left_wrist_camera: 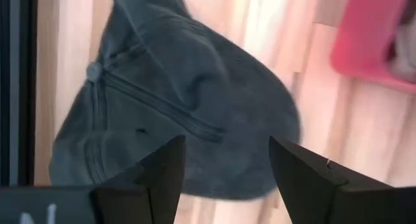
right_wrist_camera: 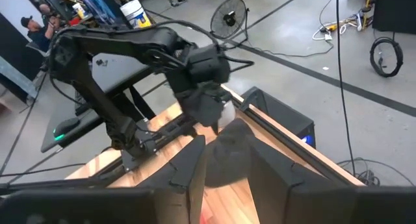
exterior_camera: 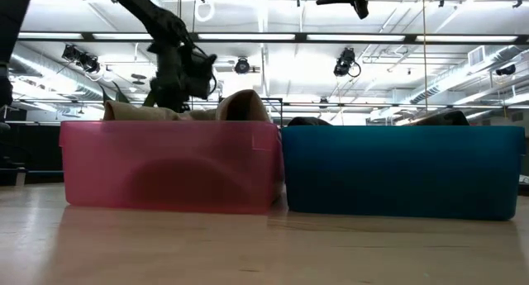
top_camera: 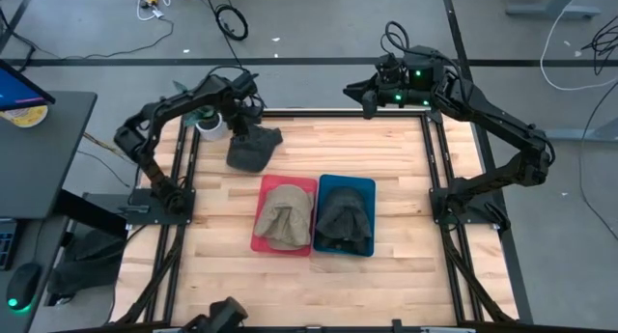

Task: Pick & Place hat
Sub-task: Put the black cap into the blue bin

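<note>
Three hats were in view: a grey hat point(top_camera: 253, 152) lay on the wooden table point(top_camera: 386, 150) near its far left corner, a tan hat point(top_camera: 285, 215) filled the pink bin point(top_camera: 262, 238), and a dark hat point(top_camera: 345, 217) filled the blue bin point(top_camera: 367, 186) just beside it. The left gripper point(top_camera: 241, 125) was poised directly over the grey hat, and in the left wrist view its fingers point(left_wrist_camera: 166, 169) stood spread wide with the hat's crown point(left_wrist_camera: 188, 107) between and beyond them, nothing yet held. The right gripper point(top_camera: 367, 97) waited above the table's far edge, well apart from both bins, with its fingers point(right_wrist_camera: 188, 165) drawn narrow and empty. The step in hand appeared to be the grasp of the grey hat, with both bins already occupied.

Risks, as judged from this arrangement:
- The soft fabric could bunch or slip, so that the closing fingers pinch only a fold and the hat drops on lifting.
- The fingertips could press into the table if the descent runs too deep.
- A white container point(top_camera: 210, 126) near the left arm could be knocked during the lift.
- Placement atop a filled bin could leave the hat hanging over a rim.
</note>
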### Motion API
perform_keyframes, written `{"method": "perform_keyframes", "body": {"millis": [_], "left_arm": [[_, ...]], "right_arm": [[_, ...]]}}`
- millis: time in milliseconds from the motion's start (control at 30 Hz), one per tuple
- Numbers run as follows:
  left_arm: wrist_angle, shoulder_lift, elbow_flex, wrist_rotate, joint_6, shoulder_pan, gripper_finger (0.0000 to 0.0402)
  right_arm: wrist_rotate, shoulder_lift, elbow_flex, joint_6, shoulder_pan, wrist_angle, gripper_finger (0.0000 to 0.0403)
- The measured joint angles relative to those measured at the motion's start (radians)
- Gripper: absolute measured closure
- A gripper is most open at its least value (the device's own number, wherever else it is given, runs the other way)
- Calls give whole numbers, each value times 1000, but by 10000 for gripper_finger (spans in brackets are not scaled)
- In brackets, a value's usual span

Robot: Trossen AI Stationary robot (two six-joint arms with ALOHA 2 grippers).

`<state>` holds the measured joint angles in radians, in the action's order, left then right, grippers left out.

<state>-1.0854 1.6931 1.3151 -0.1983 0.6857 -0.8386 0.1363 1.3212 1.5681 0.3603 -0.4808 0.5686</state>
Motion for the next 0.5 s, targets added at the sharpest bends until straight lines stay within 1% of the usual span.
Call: {"method": "perform_keyframes", "body": {"millis": [267, 500], "left_arm": [[37, 116, 0, 0, 0, -3, 177], [72, 160, 0, 25, -14, -3, 177]], "right_arm": [[14, 0, 0, -3, 0, 12, 292], [14, 0, 0, -6, 0, 35, 292]]}}
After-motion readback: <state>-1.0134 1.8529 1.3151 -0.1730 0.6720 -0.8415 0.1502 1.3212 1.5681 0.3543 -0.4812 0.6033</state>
